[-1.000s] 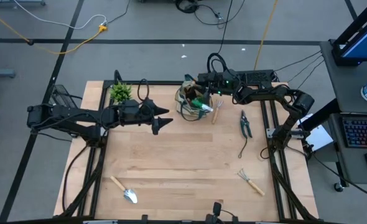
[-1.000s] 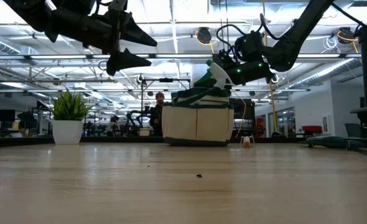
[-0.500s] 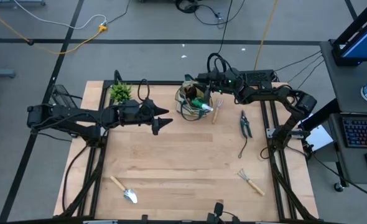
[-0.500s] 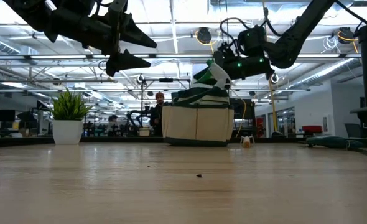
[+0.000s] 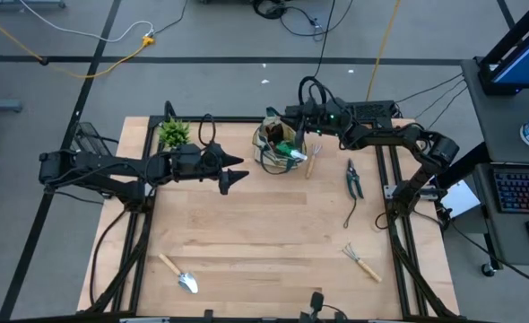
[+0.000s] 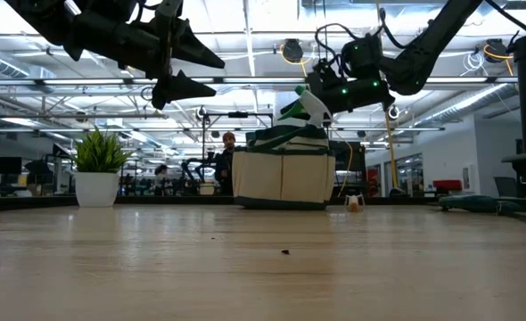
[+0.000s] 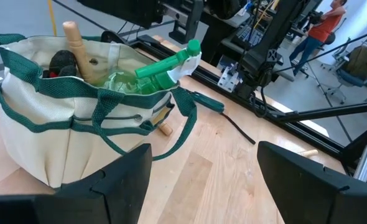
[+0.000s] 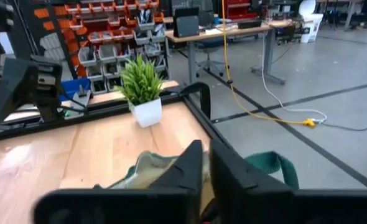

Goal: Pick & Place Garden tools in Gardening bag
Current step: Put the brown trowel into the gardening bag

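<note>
The beige gardening bag [image 5: 276, 145] with green trim stands at the table's far middle. The green spray bottle [image 7: 162, 70] leans out of it, white nozzle [image 6: 311, 105] up, beside a wooden handle [image 7: 78, 43] and a dark glove [image 7: 61, 62]. A wooden-handled fork [image 5: 311, 161] lies against the bag's right side. The pruning shears [image 5: 354, 179], a hand rake [image 5: 363, 262] and the trowel [image 5: 180, 274] lie on the table. My right gripper [image 5: 300, 135] is shut and empty, just above the bag's right rim and beside the nozzle. My left gripper [image 5: 234, 177] hangs open and empty left of the bag.
A small potted plant [image 5: 173, 134] stands at the far left corner. A black cord [image 5: 349, 213] trails from the shears toward the rake. The bag's looped handle [image 8: 269, 165] shows under my right gripper. Bare wood lies between the bag and the table's near edge.
My right gripper has risen a little above the bag's right rim. The spray bottle stays leaning in the bag.
</note>
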`<state>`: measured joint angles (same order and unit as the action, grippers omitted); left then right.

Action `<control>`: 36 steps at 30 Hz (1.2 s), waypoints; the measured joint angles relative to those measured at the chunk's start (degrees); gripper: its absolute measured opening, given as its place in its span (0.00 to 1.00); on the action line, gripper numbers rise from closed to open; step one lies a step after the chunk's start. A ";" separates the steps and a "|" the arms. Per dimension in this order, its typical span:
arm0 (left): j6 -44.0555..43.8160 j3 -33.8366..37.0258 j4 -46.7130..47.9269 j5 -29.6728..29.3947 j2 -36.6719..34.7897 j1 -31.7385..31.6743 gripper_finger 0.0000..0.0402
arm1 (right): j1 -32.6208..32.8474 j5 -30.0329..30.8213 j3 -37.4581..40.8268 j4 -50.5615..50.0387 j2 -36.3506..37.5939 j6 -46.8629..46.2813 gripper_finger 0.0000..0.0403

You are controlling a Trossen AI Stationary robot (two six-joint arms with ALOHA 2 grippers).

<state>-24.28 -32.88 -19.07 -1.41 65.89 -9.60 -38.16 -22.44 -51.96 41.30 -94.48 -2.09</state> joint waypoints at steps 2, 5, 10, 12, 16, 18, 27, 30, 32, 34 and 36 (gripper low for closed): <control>0.01 0.00 0.00 0.00 0.00 0.01 0.74 | -0.18 -0.11 0.00 -0.42 0.00 -0.02 0.01; 0.01 0.00 0.09 0.00 0.00 0.02 0.74 | -0.30 -0.16 0.00 0.41 0.34 -2.37 0.02; -0.02 0.00 1.23 0.09 0.00 0.02 0.74 | -0.36 -0.35 0.00 0.39 3.26 -2.79 0.00; -0.04 0.00 1.25 0.47 0.00 0.02 0.74 | -0.36 -0.86 0.00 0.46 5.03 -2.82 0.00; -0.07 0.00 1.29 1.46 0.00 0.11 0.74 | -0.39 -3.70 0.00 -0.41 9.21 -2.82 0.00; -0.32 0.00 1.32 1.47 0.00 0.23 0.74 | -0.38 -4.81 0.00 -1.36 11.41 -2.82 0.00; -0.26 0.00 1.34 1.58 0.00 2.49 0.74 | 2.21 -6.23 0.00 -11.63 20.47 0.81 0.00; -0.26 0.00 1.36 1.55 0.00 3.37 0.74 | 3.42 -6.21 1.19 -12.88 22.98 1.62 0.00; -0.26 0.00 1.35 1.57 0.00 3.89 0.74 | 3.97 -6.12 2.57 -12.87 24.62 1.50 0.00; -0.26 0.00 1.34 1.56 0.00 4.51 0.74 | 4.40 -5.90 4.32 -12.92 26.41 1.36 0.00; -0.26 0.00 1.33 1.55 0.00 5.05 0.74 | 4.70 -4.66 6.33 -12.87 28.43 1.22 0.00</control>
<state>-24.53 -32.88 -17.74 0.14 65.89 -4.55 -33.46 -27.10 -45.63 28.43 -66.05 -0.87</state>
